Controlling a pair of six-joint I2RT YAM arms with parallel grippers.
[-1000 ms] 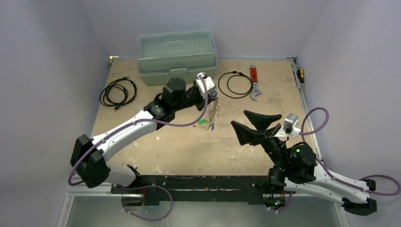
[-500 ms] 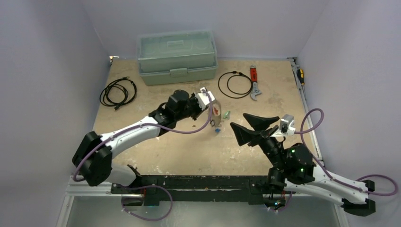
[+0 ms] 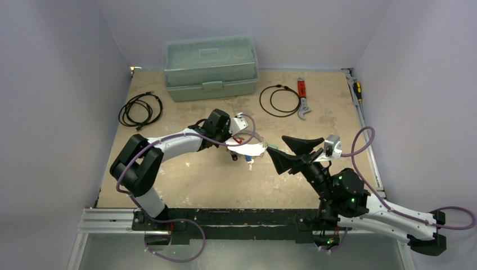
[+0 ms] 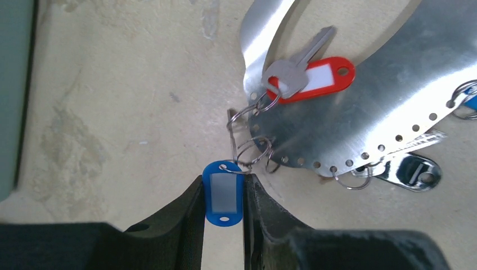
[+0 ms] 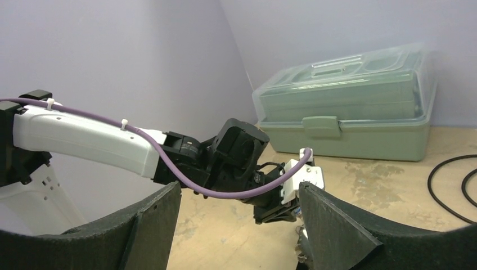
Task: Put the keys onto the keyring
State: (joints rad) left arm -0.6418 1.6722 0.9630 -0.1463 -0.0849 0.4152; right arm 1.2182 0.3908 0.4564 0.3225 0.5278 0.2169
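The keyring (image 4: 360, 112), a flat silvery band with a row of holes along its rim, lies on the tabletop (image 3: 185, 180) near the middle, between the two arms. Part of the job looks done. The red-tagged key (image 4: 308, 76) hangs from a small split ring (image 4: 264, 104) that passes through a hole at the band's edge. At the far rim a black tag (image 4: 410, 171) and a sliver of a second blue tag (image 4: 469, 101) sit against more little rings. These seem threaded as well, though that corner is cut off by the frame and I cannot be sure. The left hand (image 4: 224, 188) is closed narrowly on the blue tag (image 4: 224, 197), pinching it between both fingers with the tag's own ring pointing up toward the band. That ring lies in a tangle of wire loops (image 4: 253, 152) right at the rim, and I cannot tell whether it already passes through a hole or only touches the metal. The right hand (image 3: 277, 145) is held high, off to the right of the keyring, with its jaws wide and nothing between them. By my reading, at least one key is on and the blue one is the piece being worked. What is left is to seat its ring on the band and then deal with any key lying loose, which the overhead view shows too small to pick out.
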